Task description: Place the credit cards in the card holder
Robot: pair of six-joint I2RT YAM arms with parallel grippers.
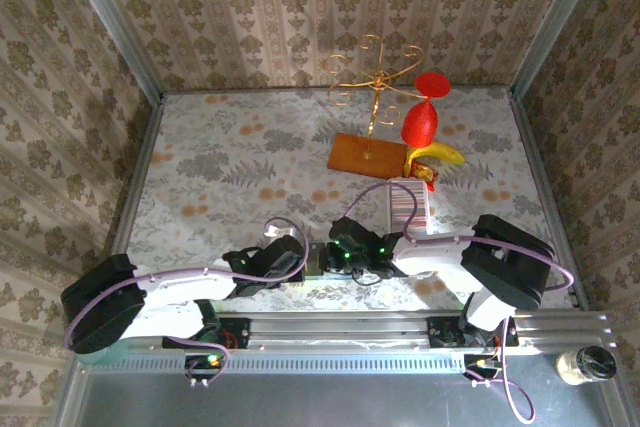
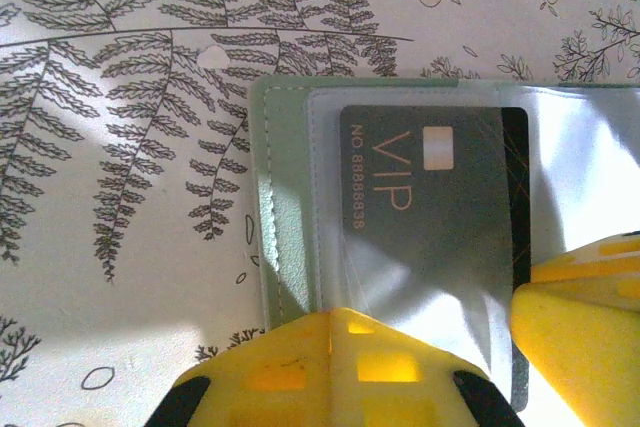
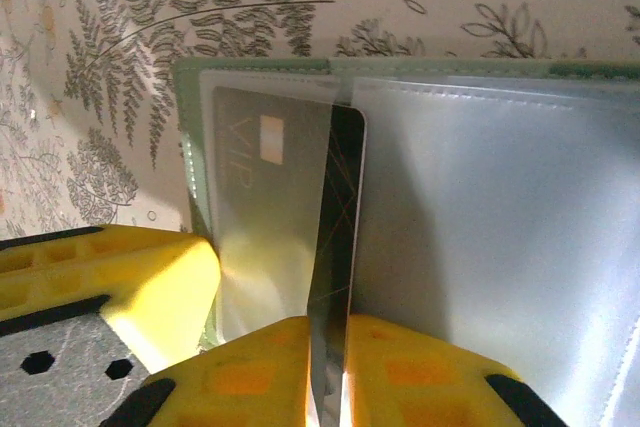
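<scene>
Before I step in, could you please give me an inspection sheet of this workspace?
Surface: fern-print tablecloth, lying flat.
Job's things: card holder open; dark VIP credit card partly in its clear pocket.
Clutter: wooden board, gold wire stand, red ornament, banana, ribbed tray; jar by the right base.
Grippers: left gripper shut over the holder's edge; right gripper slightly open around the card's edge.
Cables: purple cables loop along both arms.
Surroundings: wallpapered walls.
</scene>
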